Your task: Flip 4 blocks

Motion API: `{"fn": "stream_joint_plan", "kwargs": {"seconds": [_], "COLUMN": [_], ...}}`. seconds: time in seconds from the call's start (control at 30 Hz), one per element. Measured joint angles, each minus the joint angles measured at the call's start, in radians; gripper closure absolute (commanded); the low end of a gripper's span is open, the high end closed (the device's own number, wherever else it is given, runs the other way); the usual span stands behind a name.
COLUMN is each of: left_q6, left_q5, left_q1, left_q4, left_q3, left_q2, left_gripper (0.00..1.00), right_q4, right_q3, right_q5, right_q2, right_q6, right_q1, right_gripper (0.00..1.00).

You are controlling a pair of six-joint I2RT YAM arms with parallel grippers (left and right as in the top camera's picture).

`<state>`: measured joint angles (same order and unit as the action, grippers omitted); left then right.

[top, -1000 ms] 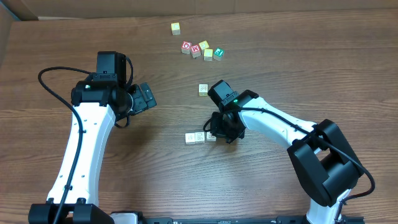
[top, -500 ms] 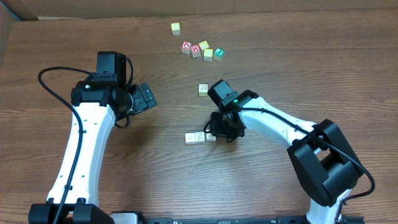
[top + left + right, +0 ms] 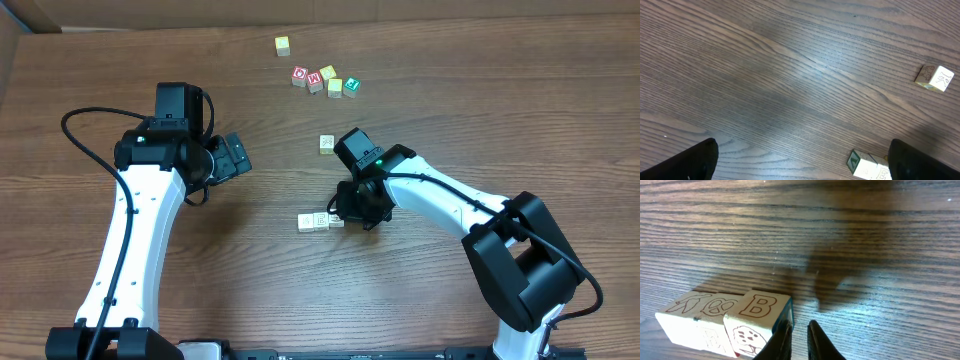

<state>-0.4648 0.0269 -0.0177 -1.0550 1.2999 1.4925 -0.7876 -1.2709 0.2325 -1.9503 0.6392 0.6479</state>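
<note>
Three pale blocks lie in a row near the table's middle (image 3: pixel 318 221). In the right wrist view the end block shows a "B" (image 3: pixel 760 311), with a neighbour (image 3: pixel 692 314) to its left. My right gripper (image 3: pixel 799 326) (image 3: pixel 347 213) is slightly open with nothing between its fingers, and its left finger rests against the B block's blue side. A fourth pale block (image 3: pixel 327 144) (image 3: pixel 935 78) lies alone farther back. My left gripper (image 3: pixel 236 157) (image 3: pixel 802 157) hangs wide open over bare wood. The row's end block with a green "A" side (image 3: pixel 864 165) sits just inside its right finger.
A cluster of red, green and yellow-faced cubes (image 3: pixel 325 80) sits at the back of the table. A lone yellow cube (image 3: pixel 283 45) lies beyond it. The table's far edge runs along the top of the overhead view.
The right gripper has edged very slightly left against the row of blocks. The left arm has not moved.
</note>
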Motion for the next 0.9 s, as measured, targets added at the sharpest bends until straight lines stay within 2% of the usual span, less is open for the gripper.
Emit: {"fn": "stream_joint_plan", "kwargs": {"seconds": [0.6,0.9], "left_q6": [0.0,0.0], "left_q5": [0.0,0.0], "left_q1": [0.0,0.0], "left_q4": [0.0,0.0], "left_q3": [0.0,0.0], "left_q2": [0.0,0.0], "left_gripper": [0.0,0.0], "right_q4": [-0.009,-0.008], "right_q3": [0.0,0.0], "right_q5": [0.0,0.0], "right_q2": [0.0,0.0], "right_q6": [-0.004,-0.022], "right_q1": [0.016,0.006], "right_gripper": [0.85,0.82]}}
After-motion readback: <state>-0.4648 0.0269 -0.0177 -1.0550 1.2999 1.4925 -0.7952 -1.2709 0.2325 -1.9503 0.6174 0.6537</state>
